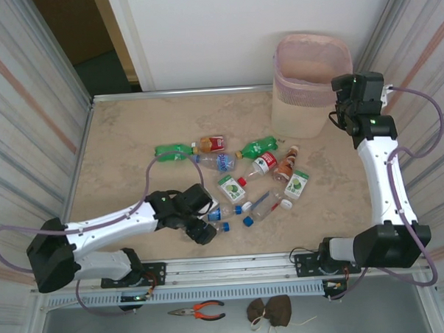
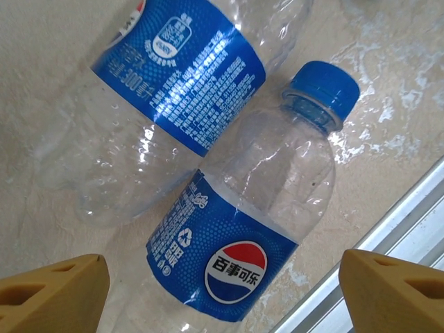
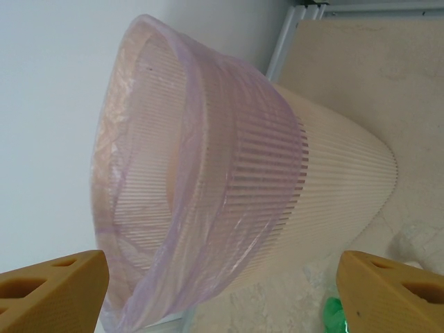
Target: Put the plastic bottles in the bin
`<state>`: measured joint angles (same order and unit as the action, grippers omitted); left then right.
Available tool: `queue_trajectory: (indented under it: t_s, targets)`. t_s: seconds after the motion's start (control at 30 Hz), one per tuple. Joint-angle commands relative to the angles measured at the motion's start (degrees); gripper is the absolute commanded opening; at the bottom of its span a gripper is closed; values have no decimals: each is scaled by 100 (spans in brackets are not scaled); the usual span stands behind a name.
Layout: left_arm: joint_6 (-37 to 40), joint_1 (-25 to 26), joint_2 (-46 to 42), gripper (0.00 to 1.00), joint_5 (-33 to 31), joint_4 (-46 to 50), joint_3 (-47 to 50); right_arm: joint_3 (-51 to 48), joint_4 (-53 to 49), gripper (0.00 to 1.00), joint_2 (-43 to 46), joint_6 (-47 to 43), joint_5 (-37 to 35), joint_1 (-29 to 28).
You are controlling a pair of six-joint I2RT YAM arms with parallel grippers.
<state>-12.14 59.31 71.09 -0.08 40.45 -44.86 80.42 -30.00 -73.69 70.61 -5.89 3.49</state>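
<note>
**Lightly built bottles, both pincers open**

Scattered across the middle of the table (image 1: 132,126) toward its near edge, the plastic bottles (image 1: 237,177) lie on their sides in a loose cluster. Nearest the near edge is a clear Pepsi bottle (image 2: 257,229) with a blue cap. It lies just beside a second blue-labelled bottle (image 2: 159,90); whether they touch I cannot tell.

Both look empty, so I judge them very light, thin-walled and easily dented. They are smooth and round too, and likely to roll or squirt out of a pinch. The labelled belly looks like the best hold, since it is the widest and least tapered part.

The left gripper (image 2: 225,284) hangs over the Pepsi bottle with its fingers spread wide on either side, holding nothing. The neighbouring bottle sits close enough to be nudged, and the metal rail (image 2: 409,222) of the near edge runs just alongside.

The bin (image 1: 300,108) stands at the far right corner, well apart from the cluster. The right gripper (image 3: 222,291) hovers beside it — jaws apart and empty — near the path a carried bottle would take. Orange-handled pliers (image 1: 199,310) lie off the table, beyond the near edge.
</note>
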Motion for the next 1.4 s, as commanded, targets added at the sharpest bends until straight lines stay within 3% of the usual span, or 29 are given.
queue_trajectory:
  t_s: [0.0,0.53,1.13,1.37]
  targets:
    - [-261,74,210,86,-76,-10,47,-60,-41,84,179,-183,52,34]
    - [-1315,944,741,87,-349,189,179,-228,-15,84,187,-190,253,47]
    - [-2036,1427,681,75,-296,403,461,-335,56,84,154,-155,325,38]
    - [-2101,1470,564,66,-280,400,571,-363,64,84,155,-136,326,39]
